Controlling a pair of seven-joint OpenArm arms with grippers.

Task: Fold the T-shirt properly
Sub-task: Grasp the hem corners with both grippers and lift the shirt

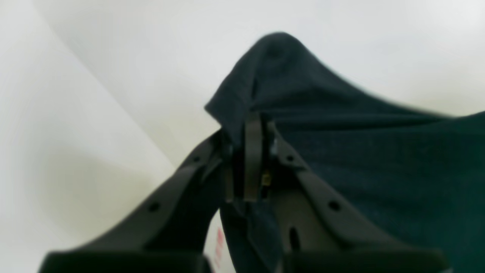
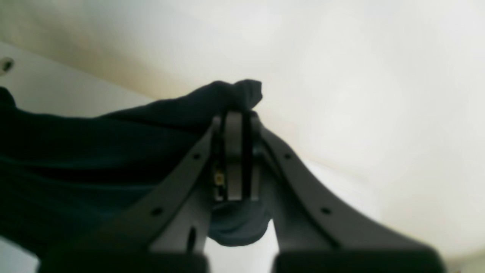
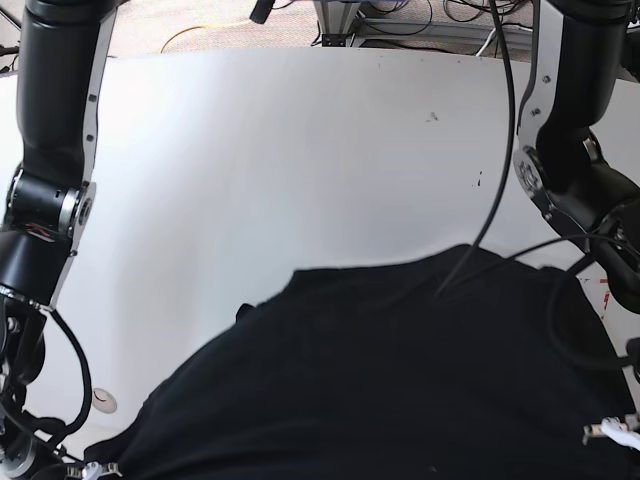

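Note:
The black T-shirt (image 3: 400, 380) hangs spread between both arms at the near edge of the white table (image 3: 300, 150), filling the lower half of the base view. My left gripper (image 1: 252, 125) is shut on a bunched corner of the T-shirt (image 1: 341, 151), whose cloth peaks above the fingertips and drapes off to the right. A small tuft of the T-shirt (image 2: 113, 151) pokes past the tips of my right gripper (image 2: 237, 115), which is shut on another corner, and the fabric stretches away to the left. Neither gripper itself shows in the base view.
The left-wrist arm (image 3: 570, 150) rises at the base view's right and the right-wrist arm (image 3: 45, 200) at its left. A black cable (image 3: 497, 180) hangs down onto the shirt. Cables and equipment (image 3: 400, 20) lie on the floor beyond the far table edge.

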